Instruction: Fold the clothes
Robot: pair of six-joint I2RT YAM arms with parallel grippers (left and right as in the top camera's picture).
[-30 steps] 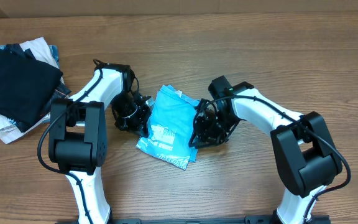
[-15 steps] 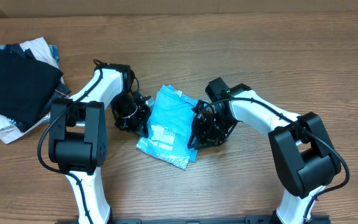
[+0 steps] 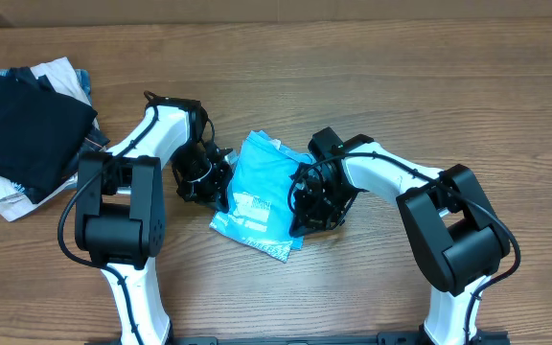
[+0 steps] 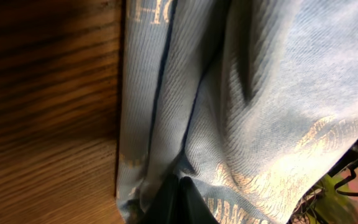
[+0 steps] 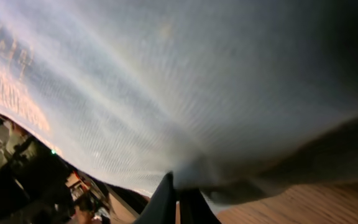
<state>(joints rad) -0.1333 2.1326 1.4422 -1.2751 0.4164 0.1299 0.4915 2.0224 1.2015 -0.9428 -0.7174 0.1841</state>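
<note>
The left claw (image 3: 222,184) is closed on the left edge of the sky-blue T-shirt (image 3: 262,182), and the right claw (image 3: 297,203) on its right edge. The folded shirt is flanked equally closely on the table (image 3: 401,96), its long axis running far-to-near.

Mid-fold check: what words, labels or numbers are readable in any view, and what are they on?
No text reads clearly.
White print on the T-shirt, overhead view: too small to read.
Pale letters at the cloth's top edge, left wrist view: sideways and cut off, unreadable.
Orange-red lettering, right wrist view: blurred, unreadable.
</note>
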